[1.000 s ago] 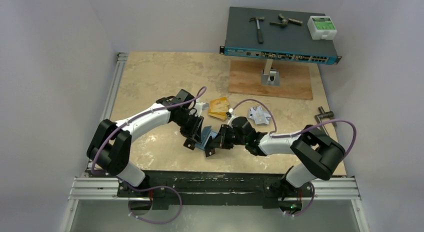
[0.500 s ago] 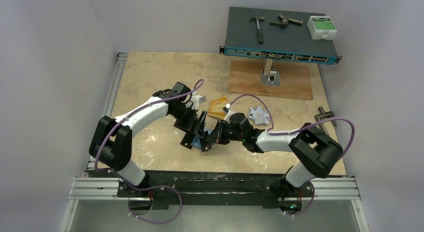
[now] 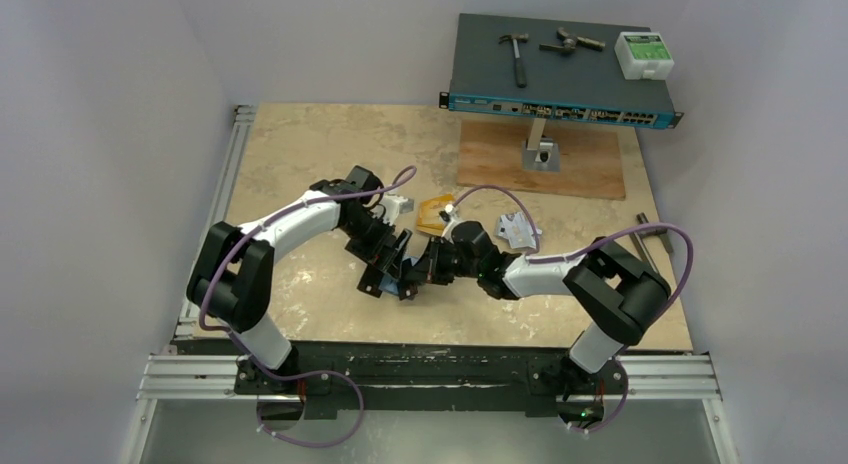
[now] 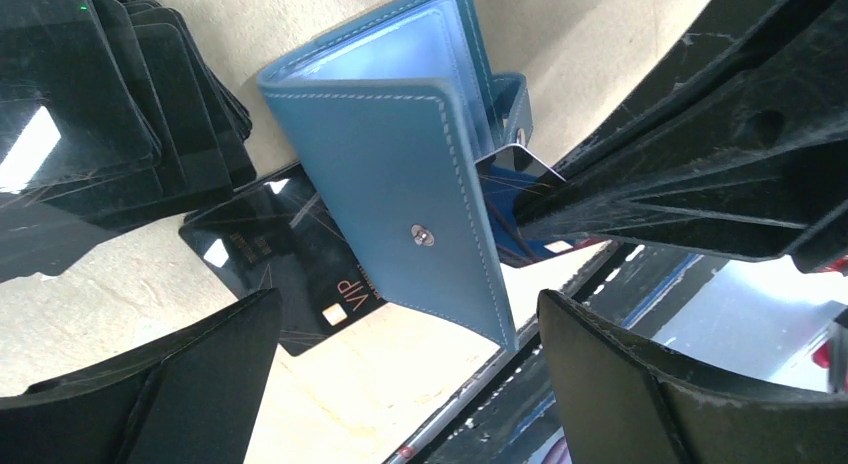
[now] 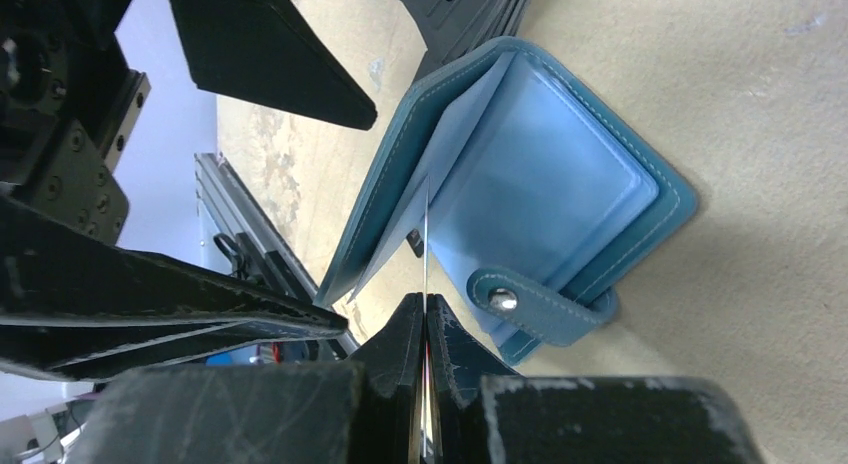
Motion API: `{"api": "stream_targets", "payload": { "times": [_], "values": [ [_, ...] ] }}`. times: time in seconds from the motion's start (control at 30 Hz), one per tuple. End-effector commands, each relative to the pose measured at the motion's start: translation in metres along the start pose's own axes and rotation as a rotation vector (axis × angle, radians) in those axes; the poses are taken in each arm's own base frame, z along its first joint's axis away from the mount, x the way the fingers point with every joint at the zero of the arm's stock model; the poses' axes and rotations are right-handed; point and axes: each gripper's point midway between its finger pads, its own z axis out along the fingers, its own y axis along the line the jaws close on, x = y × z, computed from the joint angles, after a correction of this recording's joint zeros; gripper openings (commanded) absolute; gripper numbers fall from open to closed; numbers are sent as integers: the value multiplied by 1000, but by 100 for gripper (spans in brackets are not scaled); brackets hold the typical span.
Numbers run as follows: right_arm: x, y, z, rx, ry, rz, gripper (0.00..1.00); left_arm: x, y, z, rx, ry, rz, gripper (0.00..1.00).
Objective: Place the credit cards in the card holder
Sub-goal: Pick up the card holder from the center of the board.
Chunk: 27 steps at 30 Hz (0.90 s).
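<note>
The teal card holder (image 4: pixel 400 154) lies half open on the table, snap tab to one side (image 5: pixel 530 194). My right gripper (image 5: pixel 425 309) is shut on a thin credit card (image 5: pixel 426 239), seen edge-on, whose front edge reaches in between the holder's leaves. My left gripper (image 4: pixel 408 306) hangs open just above the holder, a finger on either side and touching nothing. A black VIP card (image 4: pixel 285 274) lies partly under the holder, next to a black stack (image 4: pixel 110 114). Orange-gold cards (image 3: pixel 436 216) and silver-white cards (image 3: pixel 517 227) lie just behind the grippers.
A network switch (image 3: pixel 560 84) on a post stands at the back right, carrying hammers and a white box with a green label, over a wooden board (image 3: pixel 540 159). A metal handle (image 3: pixel 650 229) lies at the right edge. The table's front rail (image 3: pixel 430 359) runs just below the holder.
My left gripper has gone from nearly shut to wide open. Both grippers have shifted slightly left and back, with the right one still holding its card at the holder.
</note>
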Motion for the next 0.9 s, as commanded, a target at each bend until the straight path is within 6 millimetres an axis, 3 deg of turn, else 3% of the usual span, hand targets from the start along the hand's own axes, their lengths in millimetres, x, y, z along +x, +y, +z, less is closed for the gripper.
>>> {"api": "stream_targets", "payload": {
  "times": [0.0, 0.4, 0.87],
  "values": [
    [-18, 31, 2, -97, -37, -48, 0, -15, 0, -11, -50, -44, 139, 100],
    [-15, 33, 1, -123, -33, -28, 0, -18, -1, -10, -206, -48, 276, 99],
    [-9, 28, 3, -129, -19, -14, 0, -10, 15, -14, -334, 13, 338, 72]
  ]
}}
